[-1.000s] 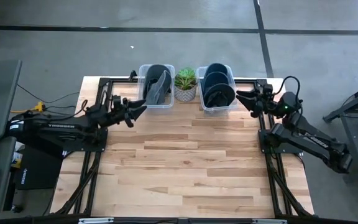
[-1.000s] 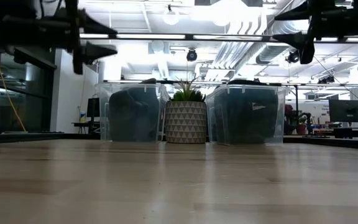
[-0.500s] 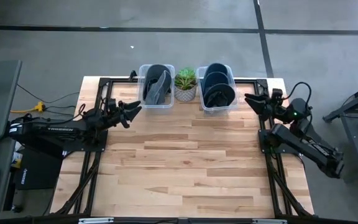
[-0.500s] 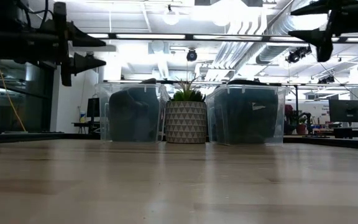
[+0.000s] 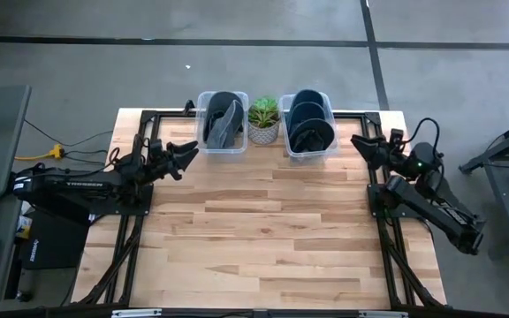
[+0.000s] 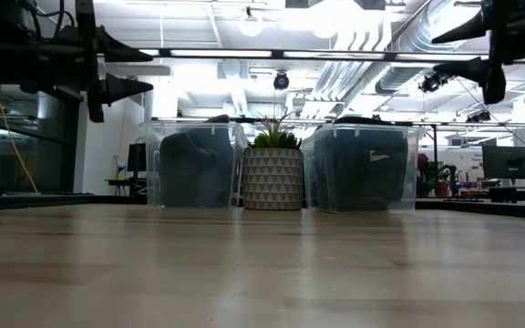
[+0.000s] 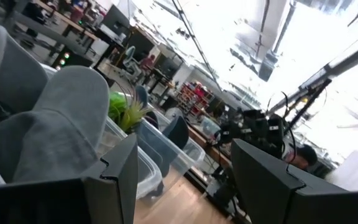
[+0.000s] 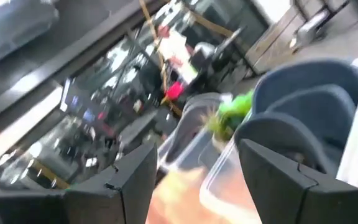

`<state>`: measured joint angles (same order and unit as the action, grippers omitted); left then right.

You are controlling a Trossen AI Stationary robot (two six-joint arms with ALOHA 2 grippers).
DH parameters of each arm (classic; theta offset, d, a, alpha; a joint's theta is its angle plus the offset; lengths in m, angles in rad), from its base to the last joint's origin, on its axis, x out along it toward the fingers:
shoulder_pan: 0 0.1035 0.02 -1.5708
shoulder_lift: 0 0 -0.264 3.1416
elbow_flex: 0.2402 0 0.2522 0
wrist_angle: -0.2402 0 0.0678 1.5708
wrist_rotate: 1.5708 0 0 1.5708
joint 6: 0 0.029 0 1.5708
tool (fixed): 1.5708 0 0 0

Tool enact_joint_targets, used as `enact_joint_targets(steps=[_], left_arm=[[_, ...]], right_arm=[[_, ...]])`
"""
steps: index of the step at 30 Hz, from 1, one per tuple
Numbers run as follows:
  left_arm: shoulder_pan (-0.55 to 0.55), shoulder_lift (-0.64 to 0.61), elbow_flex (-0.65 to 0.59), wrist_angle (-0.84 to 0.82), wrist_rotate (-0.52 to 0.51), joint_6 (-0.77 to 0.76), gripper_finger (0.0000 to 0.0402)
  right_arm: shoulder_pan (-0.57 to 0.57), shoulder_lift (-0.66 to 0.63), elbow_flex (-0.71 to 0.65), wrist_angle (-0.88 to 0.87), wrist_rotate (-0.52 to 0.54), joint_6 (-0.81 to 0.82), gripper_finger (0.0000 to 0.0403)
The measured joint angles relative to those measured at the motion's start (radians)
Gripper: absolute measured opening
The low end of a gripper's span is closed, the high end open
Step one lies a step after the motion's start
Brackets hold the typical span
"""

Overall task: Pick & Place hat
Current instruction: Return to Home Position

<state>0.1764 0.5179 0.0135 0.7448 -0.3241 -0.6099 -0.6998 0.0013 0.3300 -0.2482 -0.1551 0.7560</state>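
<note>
Two clear plastic bins stand at the table's far edge. The left bin holds a grey hat that stands on edge against other dark hats. The right bin holds several dark blue hats stacked on edge. My left gripper is open and empty, raised above the table just left of the left bin, pointing toward it. My right gripper is open and empty, raised just right of the right bin. The grey hat shows at the left of the left wrist view; the blue hats show in the right wrist view.
A potted green plant in a patterned pot stands between the two bins. A black frame rail runs along the table's edges. The bare wooden tabletop stretches from the bins to the near edge.
My left gripper has drawn back from the left bin toward the table's left edge. My right gripper has drawn back from the right bin toward the table's right edge. Both stay open and raised. The hats have not moved.
</note>
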Motion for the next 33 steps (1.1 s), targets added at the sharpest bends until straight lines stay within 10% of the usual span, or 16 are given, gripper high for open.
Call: enact_joint_targets(steps=[14, 33], left_arm=[[0.0, 0.001, -0.001, 0.007, -0.008, 0.002, 0.02], [0.0, 0.001, -0.002, 0.05, -0.064, 0.111, 0.02]], right_arm=[[0.05, 0.004, -0.317, 0.778, -0.171, 0.102, 0.0222], [0.335, 0.003, -0.32, 0.584, 0.026, -0.236, 0.0222]])
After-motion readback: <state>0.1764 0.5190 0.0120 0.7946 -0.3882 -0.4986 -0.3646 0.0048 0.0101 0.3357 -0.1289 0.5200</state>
